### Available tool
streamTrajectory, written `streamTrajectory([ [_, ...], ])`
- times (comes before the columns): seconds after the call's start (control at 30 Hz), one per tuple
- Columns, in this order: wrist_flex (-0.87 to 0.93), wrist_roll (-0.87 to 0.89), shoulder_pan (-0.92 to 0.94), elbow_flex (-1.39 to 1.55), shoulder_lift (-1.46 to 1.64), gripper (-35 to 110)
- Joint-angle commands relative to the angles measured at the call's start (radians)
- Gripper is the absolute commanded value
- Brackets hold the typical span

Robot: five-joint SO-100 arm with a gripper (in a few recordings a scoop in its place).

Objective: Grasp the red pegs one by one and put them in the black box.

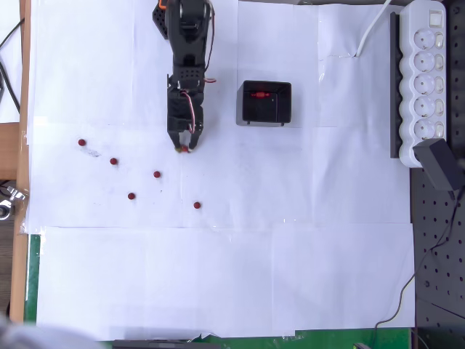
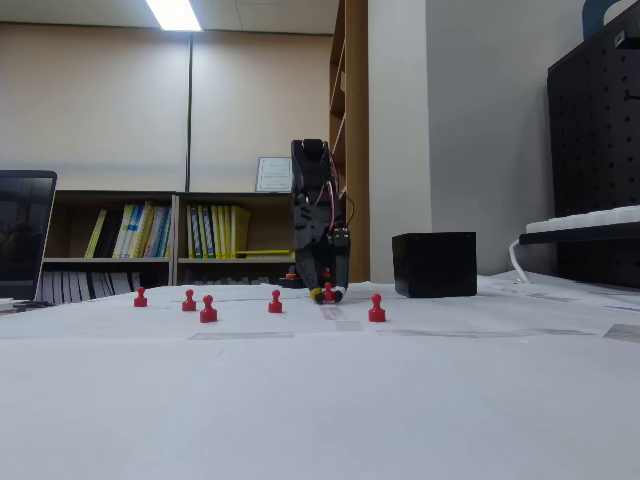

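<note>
Red pegs (image 2: 208, 310) — tiny, knob-topped, glossy — upright on white paper (image 1: 218, 276)

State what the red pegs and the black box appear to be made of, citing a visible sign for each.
Red pegs: probably moulded plastic, given their uniform colour and smooth knobbed shape. Black box: likely glossy plastic, since its walls show a faint sheen.

place: office | bookshelves (image 2: 165, 235) standing along the wall | ceiling light (image 2: 175, 14) glowing | pegboard (image 1: 439, 240) and power strip (image 1: 425, 73) flanking the desk (image 1: 218, 276)
</note>
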Motion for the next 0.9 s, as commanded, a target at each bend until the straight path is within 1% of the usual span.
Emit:
streamTrajectory([
  [0.0, 0.531, -0.184, -0.109, 0.282, -0.169, 0],
  [0.1, 0.807, -0.322, -0.215, 0.548, -0.166, 0],
  [0.2, 1.014, -0.443, -0.336, 0.807, -0.143, 0],
  [0.27, 1.104, -0.509, -0.426, 0.936, -0.133, 0],
  [0.37, 1.183, -0.586, -0.565, 1.042, -0.097, 0],
  [0.47, 1.163, -0.652, -0.649, 1.046, -0.035, 0],
  [0.57, 1.078, -0.684, -0.67, 0.979, 0.005, 0],
  [0.73, 0.933, -0.681, -0.661, 0.864, 0.095, 0],
  [0.87, 0.75, -0.626, -0.647, 0.741, 0.137, 0],
])
